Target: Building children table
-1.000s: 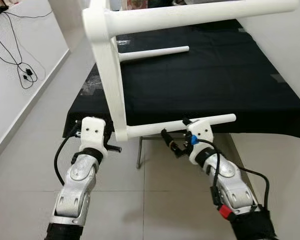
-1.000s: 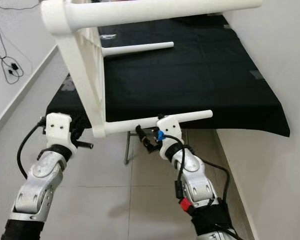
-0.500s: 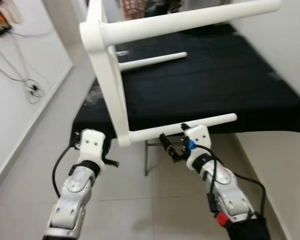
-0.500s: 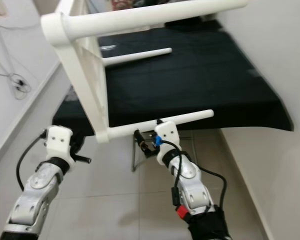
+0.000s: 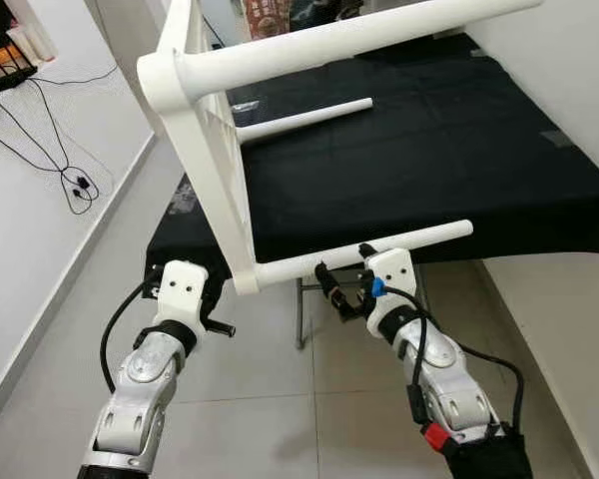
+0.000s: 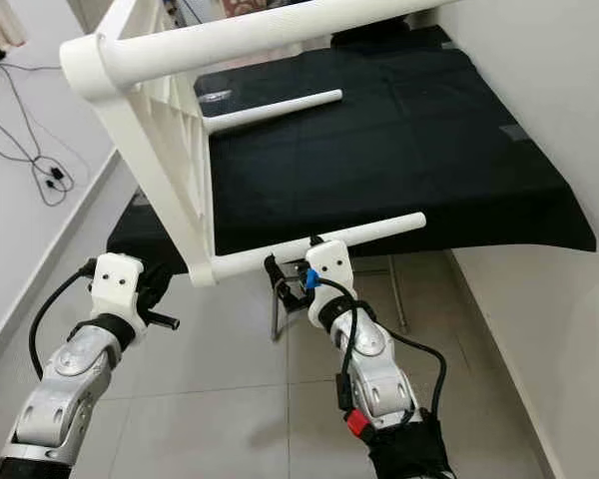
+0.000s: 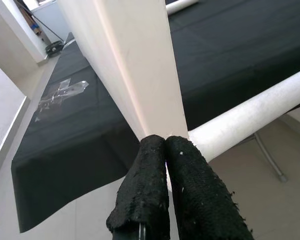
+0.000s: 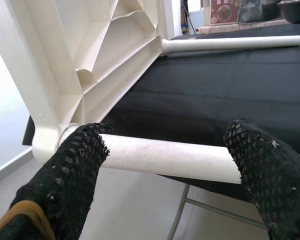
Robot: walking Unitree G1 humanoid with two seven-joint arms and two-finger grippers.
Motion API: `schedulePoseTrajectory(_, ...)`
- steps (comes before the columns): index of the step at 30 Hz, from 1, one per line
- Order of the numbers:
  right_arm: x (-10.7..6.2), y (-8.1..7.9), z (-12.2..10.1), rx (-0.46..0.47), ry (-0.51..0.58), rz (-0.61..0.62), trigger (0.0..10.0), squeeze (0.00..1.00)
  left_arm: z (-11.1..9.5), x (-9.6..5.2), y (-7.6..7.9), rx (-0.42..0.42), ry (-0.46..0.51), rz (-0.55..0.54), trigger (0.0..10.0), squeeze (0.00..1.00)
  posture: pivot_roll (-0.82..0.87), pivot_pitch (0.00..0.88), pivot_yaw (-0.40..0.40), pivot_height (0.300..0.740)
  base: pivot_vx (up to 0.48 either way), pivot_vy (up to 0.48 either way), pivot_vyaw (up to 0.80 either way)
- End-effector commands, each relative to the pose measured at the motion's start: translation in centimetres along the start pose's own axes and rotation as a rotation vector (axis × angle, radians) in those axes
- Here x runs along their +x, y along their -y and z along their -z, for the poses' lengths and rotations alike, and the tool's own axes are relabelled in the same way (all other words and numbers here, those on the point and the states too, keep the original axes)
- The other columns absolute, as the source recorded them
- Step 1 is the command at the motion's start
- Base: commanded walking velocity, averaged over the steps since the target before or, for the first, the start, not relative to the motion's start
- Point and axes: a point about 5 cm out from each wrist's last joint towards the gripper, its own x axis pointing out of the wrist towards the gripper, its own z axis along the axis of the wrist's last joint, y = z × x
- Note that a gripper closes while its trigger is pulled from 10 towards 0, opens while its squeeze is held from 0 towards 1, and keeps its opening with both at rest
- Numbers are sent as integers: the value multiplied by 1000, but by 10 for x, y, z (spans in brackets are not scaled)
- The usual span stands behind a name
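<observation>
Nearest me, both my arms reach forward and up over the tiled floor [image 5: 280, 399]. My left end effector [image 7: 162, 150] has its fingers pressed together, their tips against the lower corner of the white children's table top [image 5: 215, 170], which stands on its edge, tilted, reaching back over the black-covered table [image 5: 459, 160] from its near edge. My right end effector [image 8: 170, 150] is spread wide, both fingers [image 8: 75, 160] on the near side of the lower leg [image 5: 364, 249], spaced along it, the leg that sticks out from that corner toward my right; whether the fingers touch it I cannot tell. That leg runs along the black table's near edge. A second leg [image 5: 379, 35] juts from the top corner, above the cloth. Farther back, a leg [image 5: 304, 118] attached to the table top's far corner extends over the black cloth near its far left corner. A wall [image 5: 549, 60] borders the table's right edge; open floor runs along its left edge, with black cables [image 5: 60, 170] by the left wall.
</observation>
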Motion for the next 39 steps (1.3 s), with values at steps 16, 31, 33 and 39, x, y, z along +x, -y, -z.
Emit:
schedulePoseTrajectory(16,6,20,11,-80,-93,-20,10000,0,-2,17,12,-52,44,-39,10000,0,-100,40,-125,740,0,0,0)
schedulePoseTrajectory(31,5,21,10,-73,-80,-27,10000,0,-11,18,12,-14,87,-50,10000,0,-93,66,-54,740,0,0,0)
schedulePoseTrajectory(33,6,19,9,-76,-76,-32,10000,0,-19,22,3,14,116,-86,10000,0,-91,71,-47,740,0,0,0)
schedulePoseTrajectory(39,6,17,8,-87,-72,-45,10000,0,-28,27,-17,41,140,-165,10000,0,-83,79,-35,740,0,0,0)
